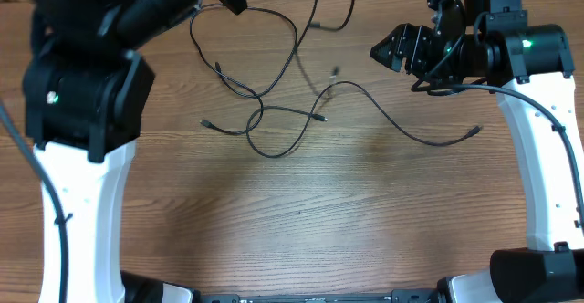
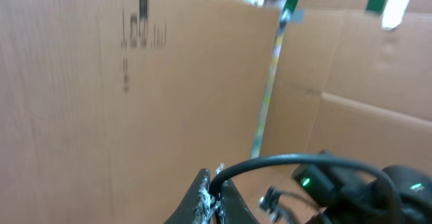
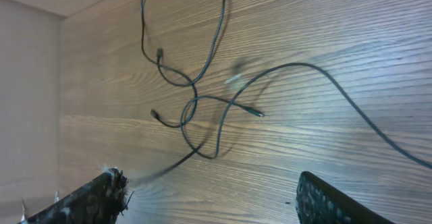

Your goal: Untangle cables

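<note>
L gripper [image 2: 213, 196] pinched tight on one of the cables [image 1: 261, 109], cardboard [image 2: 135, 116] behind | cables: thin black cords, loose crossed loops, small plug ends, far-centre on wood-grain table [image 1: 319, 212] | R gripper [image 3: 210, 198] spread wide, empty

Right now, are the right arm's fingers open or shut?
Open: in the right wrist view the fingers sit far apart at opposite bottom corners.

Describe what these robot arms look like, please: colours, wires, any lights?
Both are white along the long segments and black at the bulky joints. The left arm and right arm each show a small green light, and thick black wires trail along them. The left gripper and right gripper have black fingers with whitish, frayed edges.
</note>
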Robot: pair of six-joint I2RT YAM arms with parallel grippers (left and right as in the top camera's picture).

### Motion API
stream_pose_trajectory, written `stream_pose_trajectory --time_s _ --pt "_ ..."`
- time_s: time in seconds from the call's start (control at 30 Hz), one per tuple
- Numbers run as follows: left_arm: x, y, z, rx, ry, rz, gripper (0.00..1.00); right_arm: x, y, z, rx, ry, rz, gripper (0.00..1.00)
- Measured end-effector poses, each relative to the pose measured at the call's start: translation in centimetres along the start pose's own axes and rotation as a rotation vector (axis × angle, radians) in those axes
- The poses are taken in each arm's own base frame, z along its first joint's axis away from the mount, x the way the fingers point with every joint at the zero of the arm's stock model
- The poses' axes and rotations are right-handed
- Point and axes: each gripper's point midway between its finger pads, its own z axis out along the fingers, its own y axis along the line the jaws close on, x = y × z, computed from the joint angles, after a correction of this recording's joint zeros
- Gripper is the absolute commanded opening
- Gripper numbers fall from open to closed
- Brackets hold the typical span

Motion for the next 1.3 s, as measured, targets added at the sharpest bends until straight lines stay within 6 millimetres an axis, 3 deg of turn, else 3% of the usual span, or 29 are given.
stream_pose_trajectory --time_s 0.17,0.27,0.37,0.53,0.77,0.93,1.07,1.3 --pt "-3.1 -2.3 -2.9 0.012 -0.076 -0.010 0.04 -0.9 -1.6 -0.7 0.022 -0.027 0.034 0.79" --pt "-2.4 -2.3 -3.4 -0.011 -0.039 -0.037 0.04 -1.0 -1.8 -0.8 0.025 -0.030 0.037 0.79" --pt "-0.1 -0.9 -3.3 -0.079 0.042 -0.083 0.04 -0.9 -1.8 -0.8 0.026 -0.028 0.027 0.79" --pt "2.9 3.3 -3.7 -0.247 0.142 -0.110 0.04 -0.6 -1.9 -0.8 0.029 -0.017 0.023 0.79" --pt "3.6 9.9 -7.3 -0.495 0.166 -0.119 0.04 -0.4 -1.9 -0.8 0.032 -0.007 0.024 0.79" --pt "3.2 14.4 -11.1 -0.671 0.156 -0.125 0.04 -0.2 -2.0 -0.8 0.035 -0.001 0.028 0.79" --pt "2.8 17.9 -15.3 -0.821 0.142 -0.135 0.04 -0.2 -2.0 -0.8 0.036 0.000 0.028 0.79" --pt "2.9 21.7 -21.6 -1.055 0.142 -0.157 0.04 -0.2 -2.0 -0.8 0.036 0.001 0.028 0.79"
